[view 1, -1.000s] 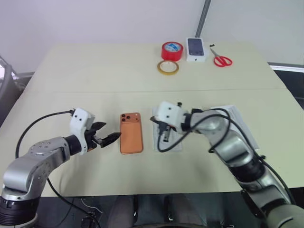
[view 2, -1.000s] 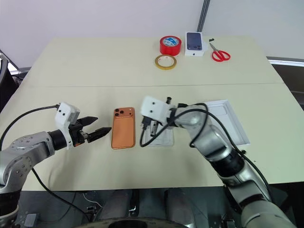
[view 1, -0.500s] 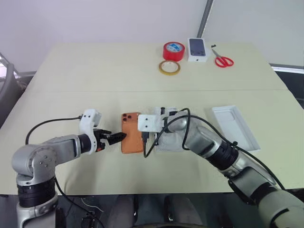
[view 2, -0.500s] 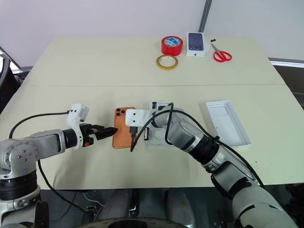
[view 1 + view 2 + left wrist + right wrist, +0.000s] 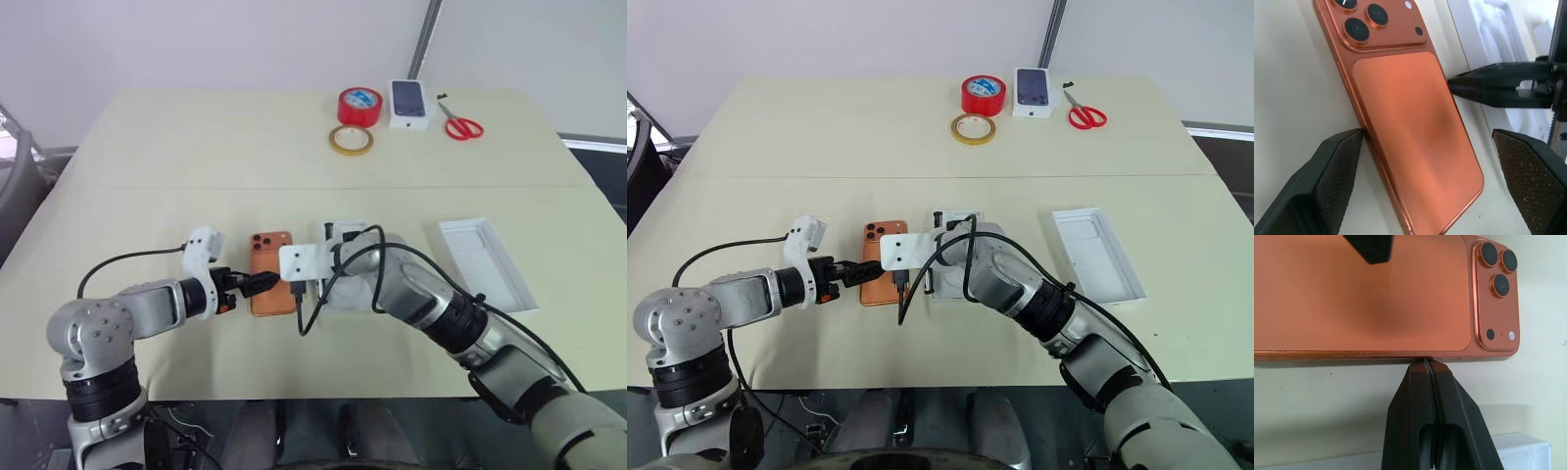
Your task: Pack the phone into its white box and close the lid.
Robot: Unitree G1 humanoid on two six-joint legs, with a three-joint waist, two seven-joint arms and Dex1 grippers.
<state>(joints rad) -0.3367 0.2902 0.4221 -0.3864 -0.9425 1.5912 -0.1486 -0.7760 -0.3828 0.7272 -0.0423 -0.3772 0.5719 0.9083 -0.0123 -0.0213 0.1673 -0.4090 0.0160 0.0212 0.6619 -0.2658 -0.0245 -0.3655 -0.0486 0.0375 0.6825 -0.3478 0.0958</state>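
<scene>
The orange phone (image 5: 1410, 122) lies lengthwise between the left gripper's (image 5: 1430, 186) spread jaws, while the right gripper's (image 5: 1426, 366) pressed-together tips brace its opposite long edge.

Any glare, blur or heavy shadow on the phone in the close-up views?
Left wrist view: the phone is sharp with a soft sheen and no hard glare, while the textured fingers at the edge look soft. Right wrist view: the camera lenses are crisp, with a faint shadow under the phone's edge.

Orange phone (image 5: 1410, 122) lies between the spread left claw (image 5: 1430, 181) fingers.
</scene>
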